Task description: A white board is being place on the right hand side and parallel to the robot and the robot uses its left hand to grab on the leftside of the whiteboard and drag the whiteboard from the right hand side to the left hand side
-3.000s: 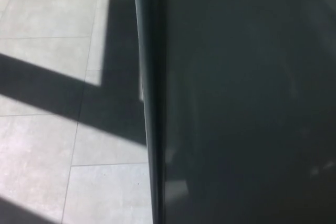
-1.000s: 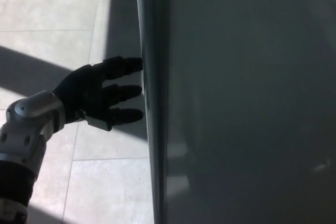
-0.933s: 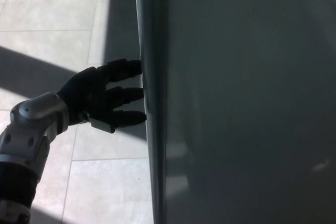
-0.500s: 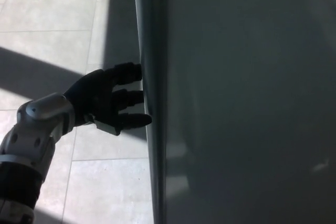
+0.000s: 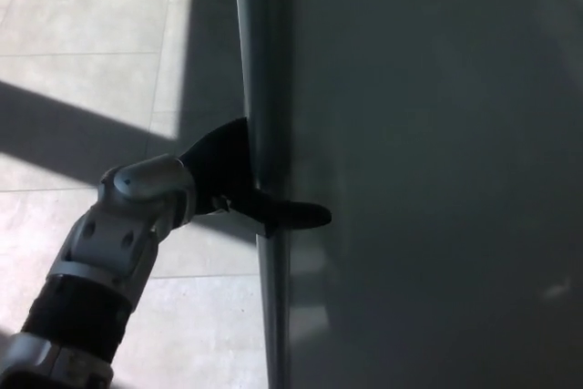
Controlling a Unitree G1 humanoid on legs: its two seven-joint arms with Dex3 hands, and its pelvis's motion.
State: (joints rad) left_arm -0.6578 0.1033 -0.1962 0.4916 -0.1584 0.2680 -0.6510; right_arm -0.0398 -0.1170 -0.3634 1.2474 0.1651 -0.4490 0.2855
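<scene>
The whiteboard (image 5: 428, 134) fills the right two thirds of the head view, its face dark in shade. Its grey left frame edge (image 5: 260, 88) runs top to bottom near the middle of the picture. My left hand (image 5: 239, 179) has come in from the lower left and wraps that edge about halfway down. The thumb (image 5: 296, 216) lies across the front of the board, and the two fingers go behind the frame, hidden. The silver wrist and forearm (image 5: 118, 243) slant down to the lower left corner. No part of my right hand shows.
Pale floor tiles (image 5: 82, 6) lie to the left of the board, crossed by a dark diagonal band of shadow (image 5: 64, 134). A strip of shadow runs along the board's left edge.
My left hand came in from the lower left, reached the frame with spread fingers, then slid right and closed around the edge, thumb over the front. The board stays where it was.
</scene>
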